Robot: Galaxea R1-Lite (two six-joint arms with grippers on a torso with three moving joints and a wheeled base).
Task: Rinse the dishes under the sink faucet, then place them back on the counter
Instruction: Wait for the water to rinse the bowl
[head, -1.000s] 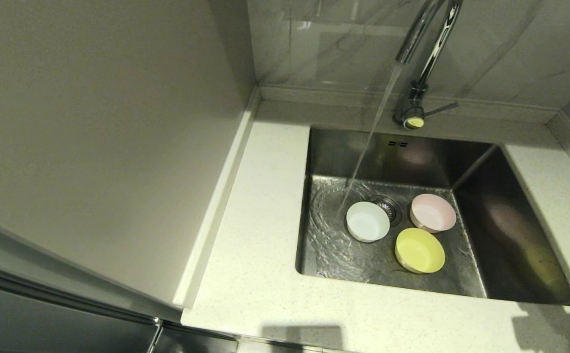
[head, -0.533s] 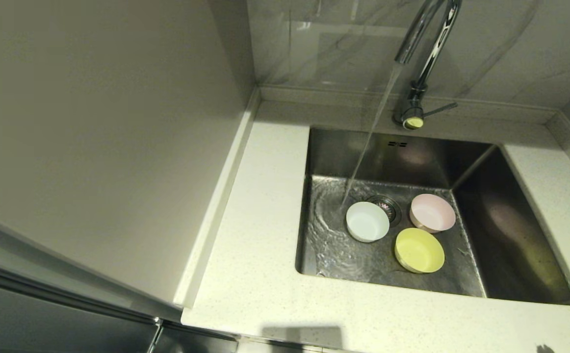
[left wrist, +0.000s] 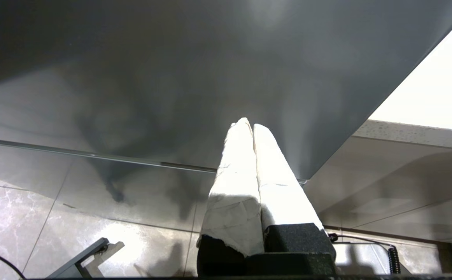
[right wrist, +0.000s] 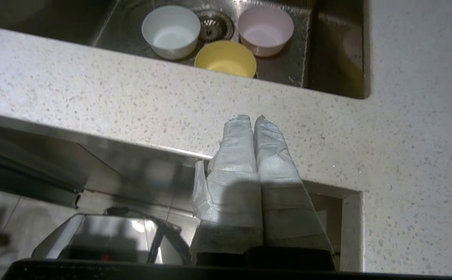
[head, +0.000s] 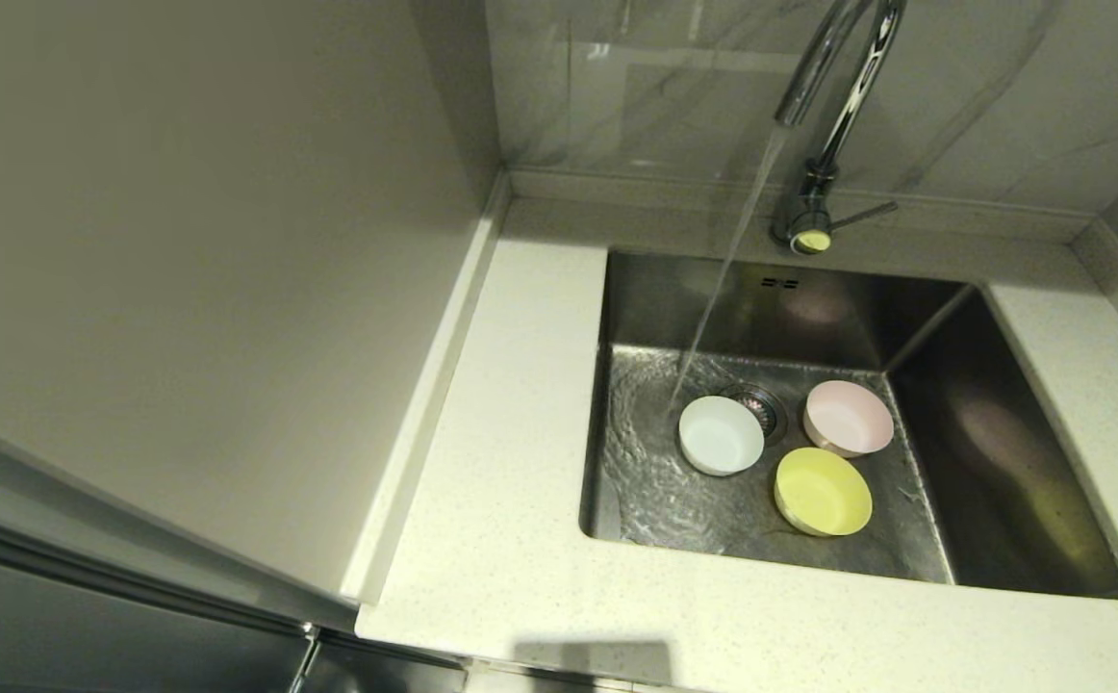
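Observation:
Three small bowls stand upright on the floor of the steel sink: a white bowl by the drain, a pink bowl to its right, and a yellow bowl nearest the front. Water runs from the chrome faucet and lands just left of the white bowl. My right gripper is shut and empty, hovering at the counter's front edge, well short of the sink. Down beside the cabinet front, my left gripper is shut and empty. Neither gripper shows in the head view.
A tall grey cabinet panel rises at the left of the counter. Grey marble-look wall panels stand behind the faucet. The counter continues right of the sink. The drain strainer sits between the white and pink bowls.
A shadow at the counter's front right corner slid off and vanished. The bowls and the running water stayed as they were.

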